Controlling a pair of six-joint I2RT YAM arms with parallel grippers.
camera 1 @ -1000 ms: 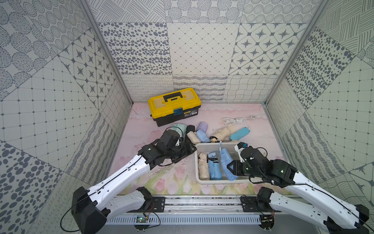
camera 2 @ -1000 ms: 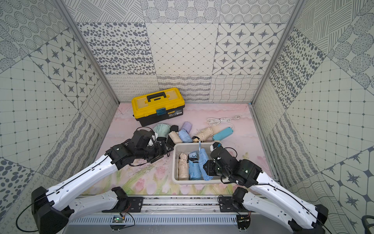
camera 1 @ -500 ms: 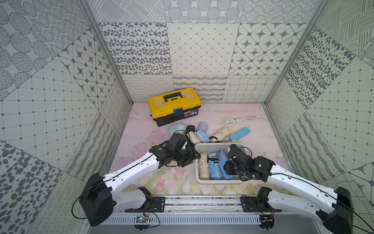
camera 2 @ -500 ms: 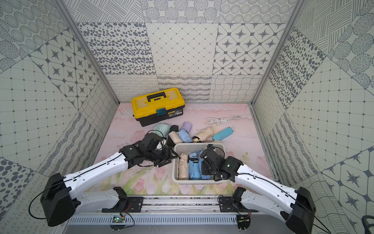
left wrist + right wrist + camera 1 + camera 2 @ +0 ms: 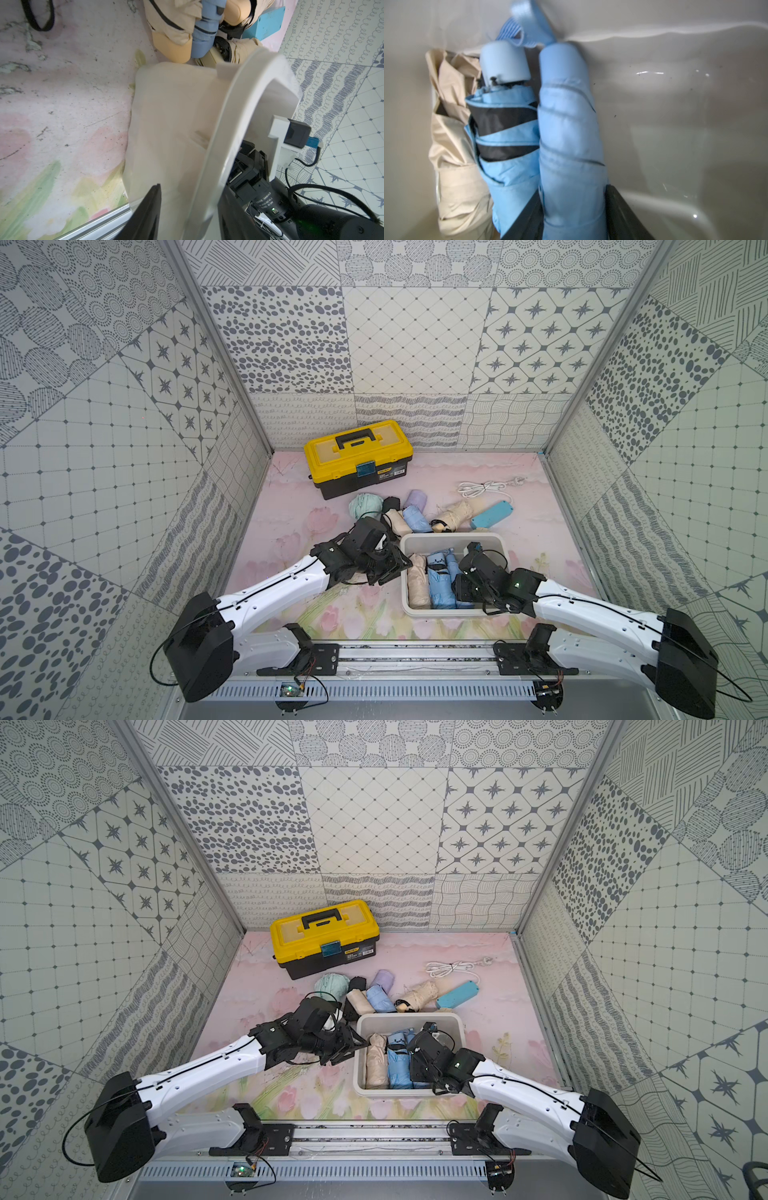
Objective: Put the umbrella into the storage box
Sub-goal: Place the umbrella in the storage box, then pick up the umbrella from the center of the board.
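Umbrella (image 5: 569,128) down in box (image 5: 453,536); right gripper (image 5: 572,194) astride it.
Light-blue umbrella lies lengthwise on the box floor, lower centre of both top views. It touches a blue-and-black umbrella (image 5: 506,133), and a beige umbrella (image 5: 452,135) lies beyond that by the wall. Packed side by side, likely to keep the bare half of the floor free for the pile (image 5: 415,512) above the box in frame. Right jaws flank its near end; pressing or just clear, cannot tell. Judged: release step. Box wall sits between the jaws of left gripper (image 5: 190,187), one finger outside, one inside past the rim, probably to steady the box. Clamped or merely around it, cannot tell. Risk: fingers dragging fabric on withdrawal.
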